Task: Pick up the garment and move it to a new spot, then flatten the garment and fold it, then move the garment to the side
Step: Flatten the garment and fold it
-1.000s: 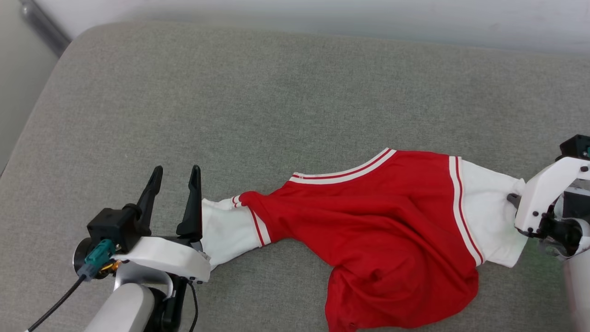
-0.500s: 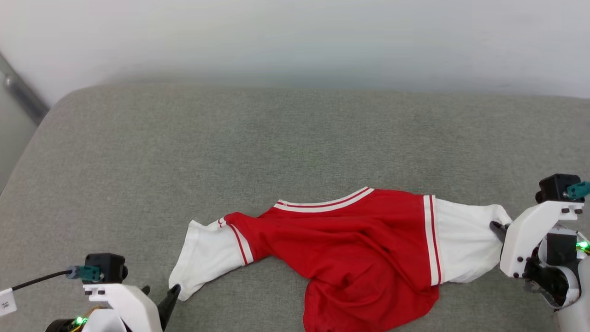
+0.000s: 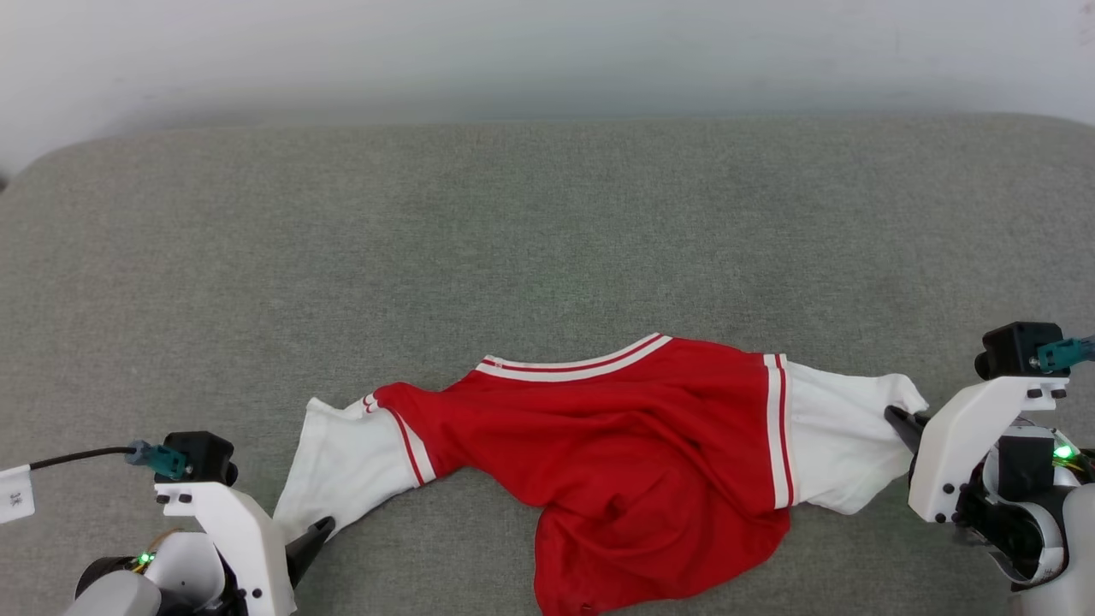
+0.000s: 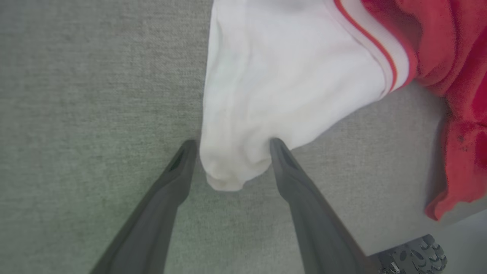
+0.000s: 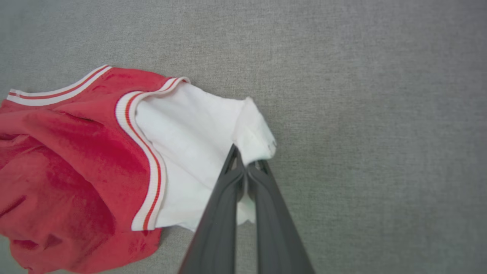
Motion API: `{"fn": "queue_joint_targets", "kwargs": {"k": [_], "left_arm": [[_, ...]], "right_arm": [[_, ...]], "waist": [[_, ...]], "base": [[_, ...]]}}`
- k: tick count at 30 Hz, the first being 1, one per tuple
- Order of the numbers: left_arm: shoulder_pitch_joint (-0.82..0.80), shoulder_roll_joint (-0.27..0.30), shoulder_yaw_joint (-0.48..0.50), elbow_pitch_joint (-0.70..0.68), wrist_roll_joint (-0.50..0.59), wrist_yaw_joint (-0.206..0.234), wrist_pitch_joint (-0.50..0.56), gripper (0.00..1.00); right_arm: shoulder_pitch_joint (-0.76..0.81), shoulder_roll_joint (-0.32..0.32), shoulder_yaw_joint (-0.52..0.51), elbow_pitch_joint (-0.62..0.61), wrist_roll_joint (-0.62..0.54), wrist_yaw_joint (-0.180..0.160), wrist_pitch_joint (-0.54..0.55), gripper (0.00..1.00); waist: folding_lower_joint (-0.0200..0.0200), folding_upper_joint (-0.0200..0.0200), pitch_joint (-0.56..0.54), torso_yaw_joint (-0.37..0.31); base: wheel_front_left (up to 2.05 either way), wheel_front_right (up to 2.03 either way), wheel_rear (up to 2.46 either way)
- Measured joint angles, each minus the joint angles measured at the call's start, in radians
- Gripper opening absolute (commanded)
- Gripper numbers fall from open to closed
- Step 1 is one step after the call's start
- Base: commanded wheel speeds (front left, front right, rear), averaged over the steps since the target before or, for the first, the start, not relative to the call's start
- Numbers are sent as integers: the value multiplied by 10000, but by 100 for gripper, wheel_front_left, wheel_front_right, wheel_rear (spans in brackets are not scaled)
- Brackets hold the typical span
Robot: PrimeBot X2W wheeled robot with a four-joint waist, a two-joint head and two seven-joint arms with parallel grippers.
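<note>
Both ends of the shirt (image 3: 616, 445) are at our grippers: the right gripper (image 5: 245, 163) has its fingers pressed together on the tip of the white sleeve on that side, pinching the cloth. Our left gripper (image 4: 232, 144) is spread wide, with the tip of the other white sleeve lying loose between its fingers. We see the shirt crumpled near the front edge of the grey cushion (image 3: 547, 239) — stretched from left to right, red body in the middle, striped collar toward the back edge, a bunched red fold bulging toward the front.
</note>
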Motion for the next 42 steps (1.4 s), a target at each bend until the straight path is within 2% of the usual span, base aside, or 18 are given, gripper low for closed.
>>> {"fn": "queue_joint_targets", "kwargs": {"k": [5, 6, 7, 8, 9, 14, 19, 22, 23, 29, 34, 42], "left_arm": [[-569, -19, -286, 734, -299, -334, 968, 100], [-665, -19, -314, 838, -359, -353, 1126, 80], [-755, -23, -339, 922, -389, -397, 1231, 42], [-813, -29, -360, 993, -389, -449, 1250, 15], [-866, -58, -364, 1058, -389, -474, 1246, 0], [-1060, -311, -418, 1323, -188, -608, 679, 0], [-1014, -499, -251, 1185, 174, -568, -466, 0], [-1184, -454, -56, 863, 523, -355, -1131, 0], [-1663, -382, 165, 497, 920, -63, -1680, 0], [-3050, -589, 416, 380, 1499, 395, -2360, 0], [-4415, -1034, 372, 1298, 1804, 351, -2796, 0], [-7254, -1701, 462, 3448, 2019, -238, -3661, 0]], "right_arm": [[-117, 52, 48, -75, 94, 0, 8, 0], [-144, 50, 29, -71, 109, 0, 2, 0], [-157, 42, 27, -69, 121, 0, 0, 0], [-166, 40, 19, -67, 121, 0, -6, 0], [-173, 36, 15, -59, 123, 0, -35, 0], [-206, -96, 159, 19, 198, 0, -196, 0], [-328, -286, 397, 159, 253, 0, -510, 0], [-500, -449, 422, 280, 209, 0, -727, 0], [-816, -564, 397, 491, 77, 0, -997, 0], [-1848, -830, 395, 1294, -230, 2, -1626, 0], [-3070, -1020, 711, 2194, -244, 2, -2153, 0], [-5827, -1223, 1262, 3563, -242, 2, -3231, 0]], "waist": [[-1, 0, 352, -211], [-1, 0, 410, -243], [-1, 0, 464, -267], [-1, 0, 508, -283], [-1, 0, 544, -292], [0, 0, 503, -253], [1, 0, 120, -235], [0, 0, -147, -193], [1, 0, -392, -128], [0, 0, -886, 4], [0, 0, -1206, 17], [1, 0, -773, -96]], "base": [[0, 0, 0], [0, 0, 0], [0, 0, 0], [0, 0, 0], [0, 0, 0], [0, 0, 0], [0, 0, 0], [0, 0, 0], [0, 0, 0], [0, 0, 0], [0, 0, 0], [0, 0, 0]]}}
